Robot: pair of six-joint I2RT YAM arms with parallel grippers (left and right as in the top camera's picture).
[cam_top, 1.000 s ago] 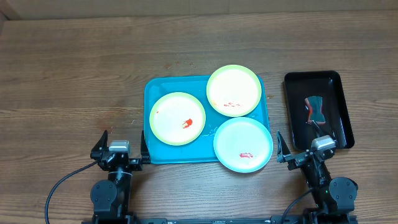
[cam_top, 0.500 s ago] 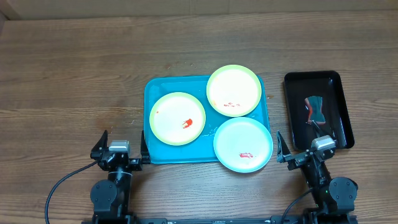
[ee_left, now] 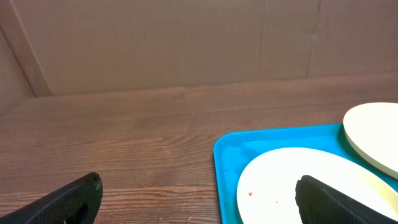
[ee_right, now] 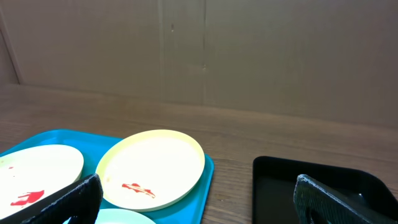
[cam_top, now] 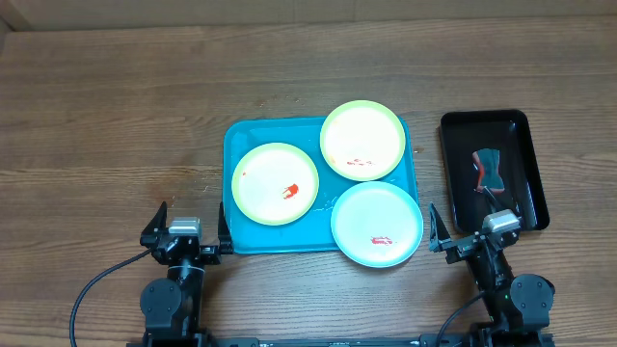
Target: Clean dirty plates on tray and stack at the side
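Three smeared plates lie on the tray (cam_top: 249,132) in the middle of the tabletop (cam_top: 116,96): a yellow-green left plate (cam_top: 276,183), a yellow-green far plate (cam_top: 362,141) over the far right corner, and a blue plate (cam_top: 377,224) overhanging the near right corner. The left hand (cam_top: 190,222) sits just short of the tray's near left corner, fingers wide apart. The right hand (cam_top: 469,231), likewise spread, sits near the blue plate, at the near end of a black tray (cam_top: 518,145).

Overhead looks straight down; low wrist views share tray (cam_top: 241,135).
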